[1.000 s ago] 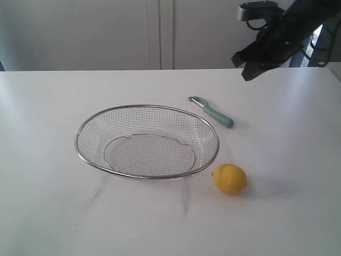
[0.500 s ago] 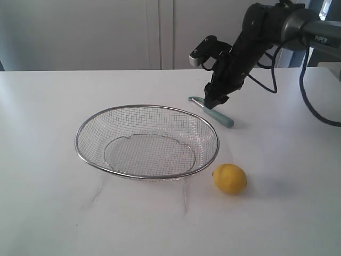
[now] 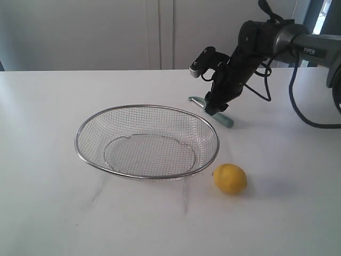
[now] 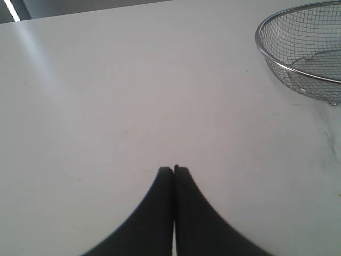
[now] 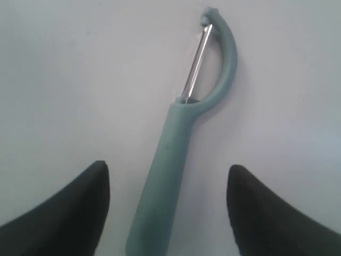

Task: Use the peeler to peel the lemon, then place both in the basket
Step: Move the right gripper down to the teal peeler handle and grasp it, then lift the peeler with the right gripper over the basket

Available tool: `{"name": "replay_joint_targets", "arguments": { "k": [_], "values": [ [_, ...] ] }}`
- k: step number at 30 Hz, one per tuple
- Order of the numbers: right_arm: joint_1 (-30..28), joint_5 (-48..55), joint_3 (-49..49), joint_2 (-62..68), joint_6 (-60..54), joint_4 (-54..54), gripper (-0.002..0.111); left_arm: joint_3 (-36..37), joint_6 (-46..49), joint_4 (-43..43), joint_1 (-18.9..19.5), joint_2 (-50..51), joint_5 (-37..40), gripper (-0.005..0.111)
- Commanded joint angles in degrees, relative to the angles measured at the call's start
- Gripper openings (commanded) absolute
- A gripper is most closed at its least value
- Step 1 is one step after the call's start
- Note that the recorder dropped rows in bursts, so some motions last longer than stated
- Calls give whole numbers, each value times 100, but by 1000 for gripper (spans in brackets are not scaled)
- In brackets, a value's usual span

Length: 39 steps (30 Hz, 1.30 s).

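The yellow lemon (image 3: 230, 178) lies on the white table just right of the wire-mesh basket (image 3: 83, 129). Behind the basket's right end lies the teal peeler (image 3: 226, 121), flat on the table. My right gripper (image 3: 214, 108) is down over the peeler's handle, open. In the right wrist view the peeler (image 5: 176, 154) runs between the two spread fingers, with a gap on each side, and the right gripper (image 5: 168, 173) touches nothing. My left gripper (image 4: 173, 169) is shut and empty above bare table; the basket's rim (image 4: 262, 48) shows off to one side.
The white table (image 3: 48, 213) spreads wide around the basket. A pale wall with a cabinet seam (image 3: 160, 32) runs behind the table's far edge. Black cables (image 3: 309, 114) hang from the right arm at the far right.
The right arm swung down from high at the back right to the peeler, and its gripper opened. Over the last half second it settled slightly lower. Lemon, peeler and basket have not moved.
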Motion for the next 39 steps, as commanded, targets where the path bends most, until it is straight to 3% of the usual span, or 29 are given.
{"name": "replay_joint_targets", "arguments": {
  "k": [1,25,30,36,39],
  "values": [
    [-2,-95,5,130,-52,-22,57,22,-1,-12,-24,-30,18,0],
    [-2,-300,16,431,336,-129,55,22,-1,-12,-24,-30,18,0],
    [-2,-227,16,472,336,-129,41,22,-1,-12,-24,-30,18,0],
    [-2,-202,-75,338,1296,-778,1,22,-1,-12,-24,-30,18,0],
    [-2,-94,-145,-34,2406,-1478,0,22,-1,-12,-24,-30,18,0]
  ]
}}
